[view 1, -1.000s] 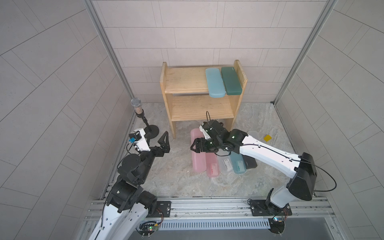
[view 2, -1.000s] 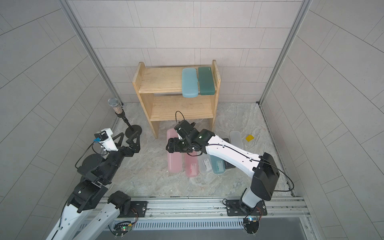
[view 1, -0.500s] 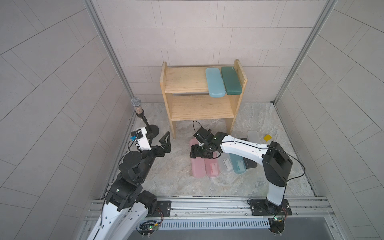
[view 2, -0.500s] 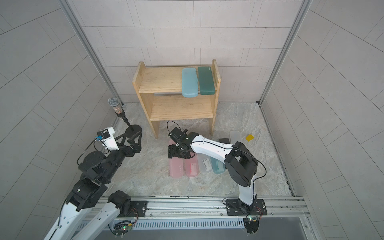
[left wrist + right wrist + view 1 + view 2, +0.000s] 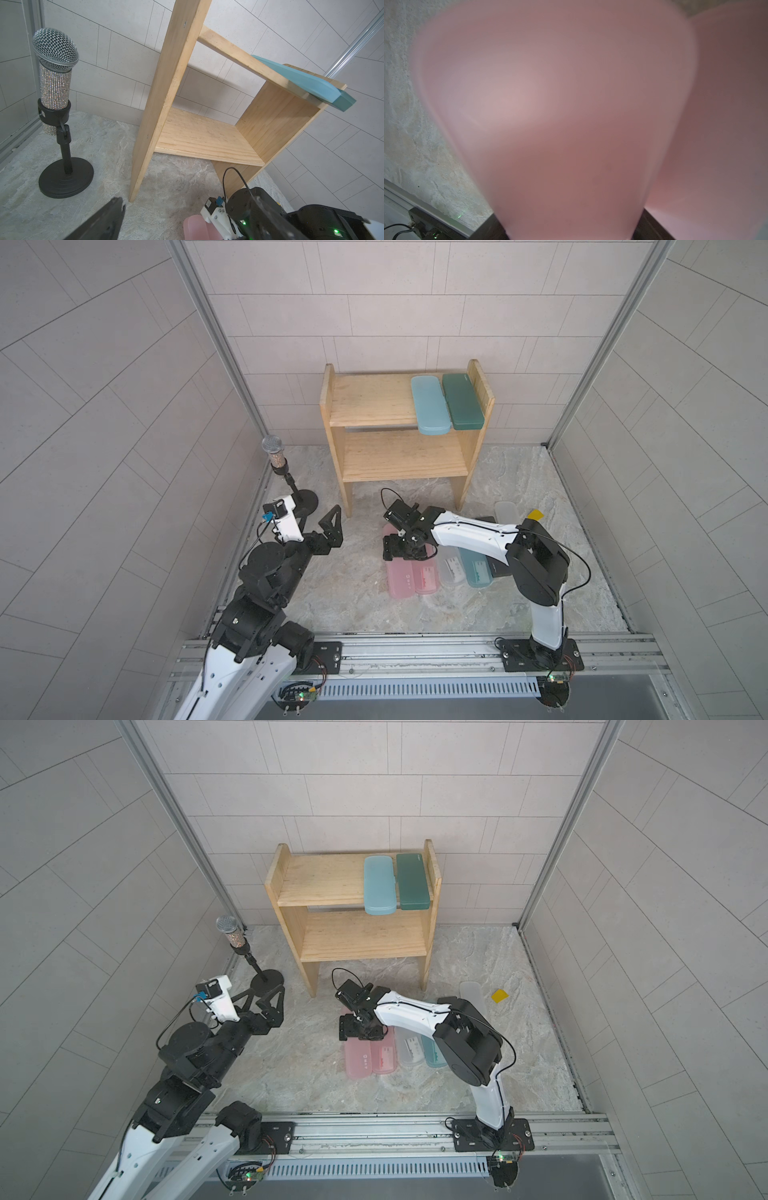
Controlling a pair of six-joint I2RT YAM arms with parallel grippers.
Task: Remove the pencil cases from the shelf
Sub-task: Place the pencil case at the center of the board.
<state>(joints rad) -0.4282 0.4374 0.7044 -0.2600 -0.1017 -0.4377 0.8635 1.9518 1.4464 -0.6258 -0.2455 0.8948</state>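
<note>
Two end effectors are working here. The right end effector (image 5: 406, 551) is hanging low over the far end of a pink frosted plastic pencil case (image 5: 398, 583) with its jaws straddling it. Whether they are pinching it or standing loose I cannot tell, since the right wrist view is giving only pink blur. The left end effector (image 5: 330, 529) is hovering well to the left, fingers spread, holding nothing.

A second pink case (image 5: 427, 580) is lying against the first, with a frosted clear case (image 5: 452, 572) and a light blue floor case (image 5: 478, 572) continuing the row rightward. Farther back, the two-tier pine shelf (image 5: 365, 406) is carrying a pale blue rounded case (image 5: 430, 404) and a dark green case (image 5: 462, 401) at the right of its top tier.

If the jaws are catching as the arm is rising, the pink case could be dragged into its neighbour. The pale blue one is overhanging the near edge, so a nudge could tip it off. The green one is sitting tight against the side panel, leaving little finger room.

Everything is resting on a grey marbled desk (image 5: 353, 605), with pale tiled walls closing in three sides.
</note>
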